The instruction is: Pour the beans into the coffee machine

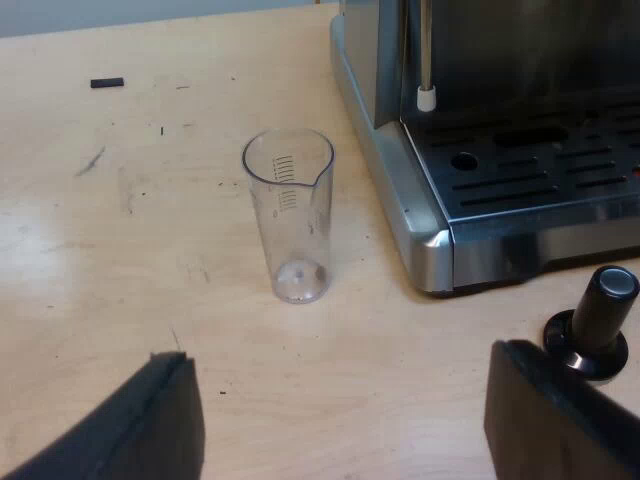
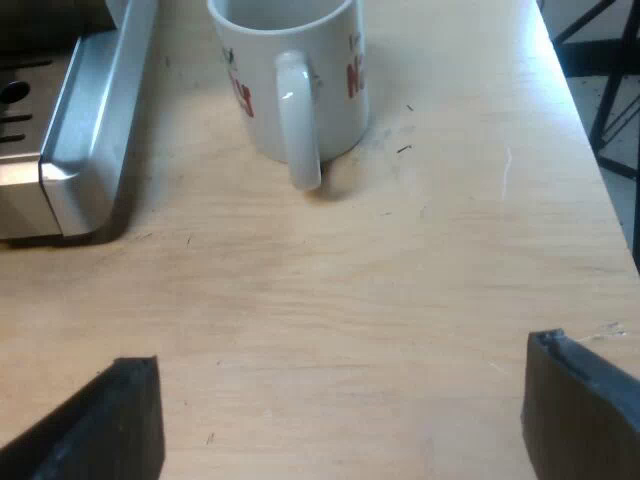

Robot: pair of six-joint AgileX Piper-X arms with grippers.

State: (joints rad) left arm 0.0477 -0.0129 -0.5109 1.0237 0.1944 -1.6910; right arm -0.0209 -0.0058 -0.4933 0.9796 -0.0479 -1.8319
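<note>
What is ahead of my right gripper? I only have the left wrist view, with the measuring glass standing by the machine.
Observer: A white mug with red print stands upright on the table, its handle turned toward the right gripper.
Operator: Is that gripper holding anything?
Observer: No. Its fingers are wide apart over bare wood, with nothing between them.
Operator: Does the mug touch anything?
Observer: No. It stands near the metal base corner of the espresso machine, with a strip of table between them.
</note>
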